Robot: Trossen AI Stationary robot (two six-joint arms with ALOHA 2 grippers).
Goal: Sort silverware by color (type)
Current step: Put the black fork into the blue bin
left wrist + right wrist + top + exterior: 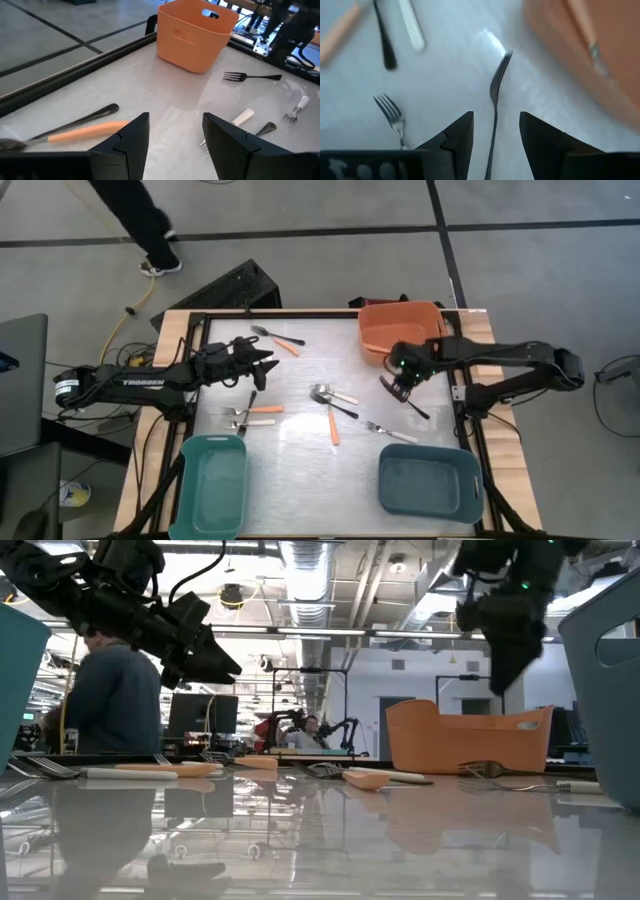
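Note:
Forks and spoons with orange, white and black handles lie flat and scattered on the white table. An all-black fork (494,95) lies near the orange bin (400,330). My right gripper (495,117) hangs open above that fork, pointing steeply down, one finger on each side of its handle and clear of it. An orange-handled piece (582,25) lies inside the orange bin. My left gripper (268,365) hovers open and nearly level over the table's left part. A black-handled piece (75,120) and an orange-handled one (85,131) lie just ahead of it.
Two teal bins (210,485) (430,480) stand at the near edge. More silverware lies at mid-table (335,405), at the left (250,415) and at the right (392,432). A person (140,225) walks on the floor beyond the far edge.

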